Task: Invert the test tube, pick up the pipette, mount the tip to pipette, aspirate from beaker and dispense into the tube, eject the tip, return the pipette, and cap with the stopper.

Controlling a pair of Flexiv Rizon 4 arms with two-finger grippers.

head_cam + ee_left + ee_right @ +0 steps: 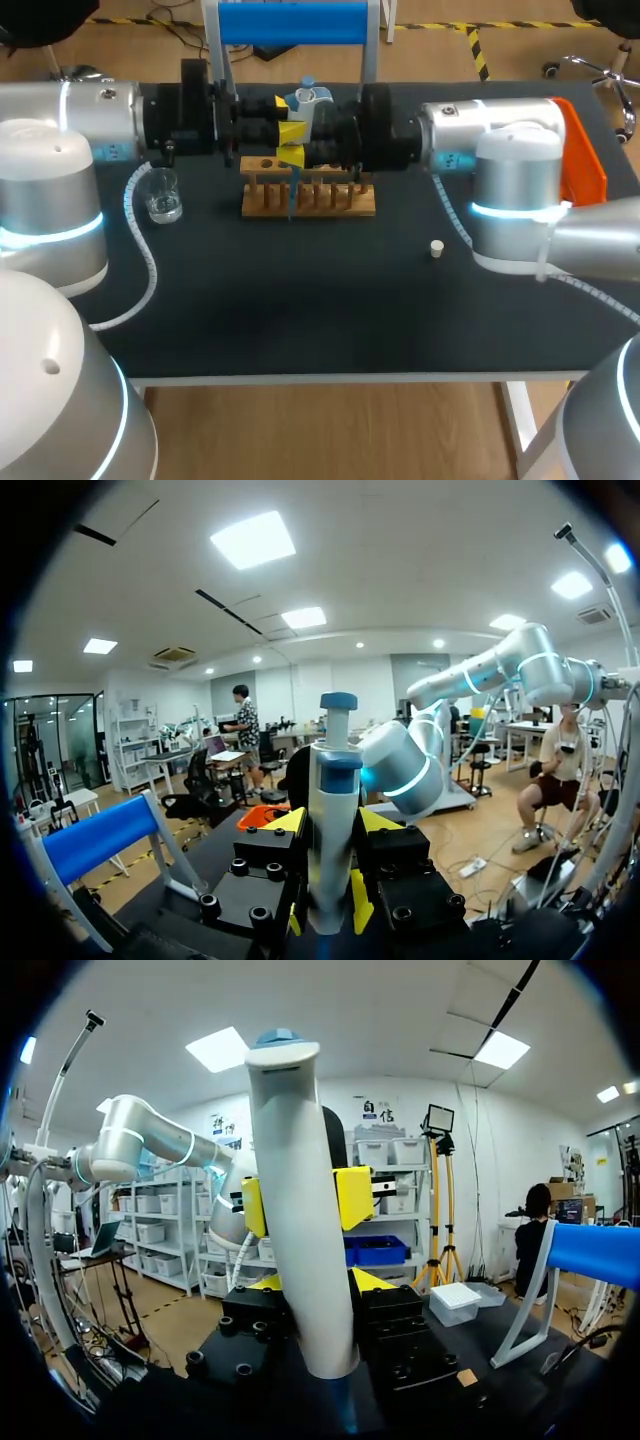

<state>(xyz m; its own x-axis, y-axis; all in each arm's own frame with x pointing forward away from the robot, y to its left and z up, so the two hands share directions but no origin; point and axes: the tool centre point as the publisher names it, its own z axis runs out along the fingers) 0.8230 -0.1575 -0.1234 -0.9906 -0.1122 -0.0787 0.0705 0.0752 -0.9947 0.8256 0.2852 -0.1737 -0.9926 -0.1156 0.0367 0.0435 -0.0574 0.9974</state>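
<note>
A flat wooden test tube rack (308, 197) with a row of holes lies towards the back of the black table (300, 320), and both arms meet just above its left part. There the right gripper (318, 1282) is closed on a white pipette with a blue plunger button (333, 820), one yellow tip pressing on each side of the body. The pipette stands upright with its long axis vertical. Its blue button is on top, and its thin blue tip (292, 195) points straight down in front of the rack, just left of its middle. Whether that tip touches the rack cannot be told. The left gripper (300, 1200) faces the right one from the left and is also closed on the pipette's white body. Left of the rack, a little apart from it, a small clear glass beaker (162, 195) stands upright. Right of the rack and nearer the table's front edge, well apart, sits a small white stopper (437, 248). Far to the rack's right, an orange plastic bin (585, 150) shows partly behind the right arm. Behind the rack stands a white frame with a blue padded bar (293, 22).
</note>
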